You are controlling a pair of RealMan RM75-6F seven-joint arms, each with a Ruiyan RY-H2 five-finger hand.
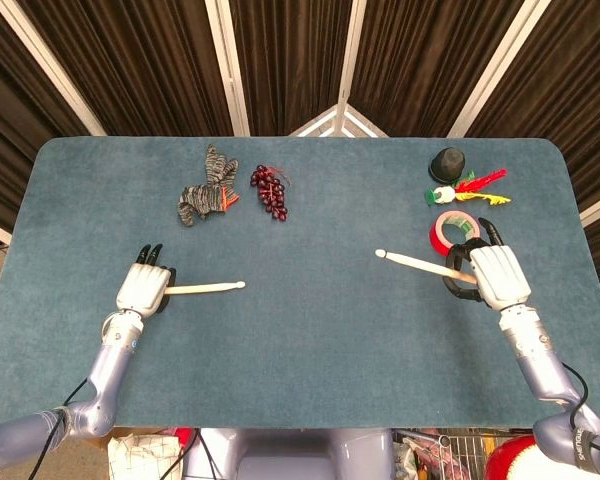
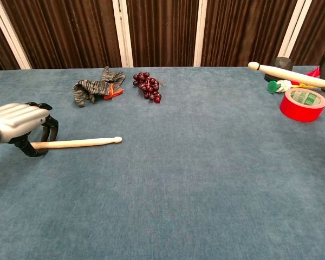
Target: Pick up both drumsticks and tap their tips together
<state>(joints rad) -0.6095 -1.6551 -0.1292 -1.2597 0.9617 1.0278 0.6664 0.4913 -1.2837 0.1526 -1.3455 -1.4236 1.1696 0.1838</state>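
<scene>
Blue tabletop (image 1: 310, 350) fills both views, dark curtain behind. Right hand (image 1: 492, 276) sits at the right side of the tabletop, fingers wrapped on the butt of the right drumstick (image 1: 420, 264), which it grips raised off the surface; chest view shows that stick in the air with the tip (image 2: 253, 65) pointing toward the middle, shaft running off the right edge of the frame. Left hand (image 1: 146, 289) is low at the left side, fingers curled around the butt end of the left drumstick (image 1: 205, 289); stick lies flat on the tabletop in chest view, tip (image 2: 117, 140) pointing right toward the centre, hand closed on the end, grasping it but stick not lifted. The two stick tips are well apart, across the middle of the tabletop. Far left-centre: grey striped cloth toy (image 1: 206, 188) with an orange bit, just beside it a bunch of dark red grapes (image 1: 270, 191), not touching. Far right: red tape roll (image 1: 452, 229) lying flat, right hand near it, just behind the stick; beyond it a small colourful toy (image 1: 468, 191) with green, yellow, red pieces, and a small black round object (image 1: 446, 163) behind that, near the far edge. Wire basket and something red below the tabletop edge bottom right in head view, too cut off to tell
</scene>
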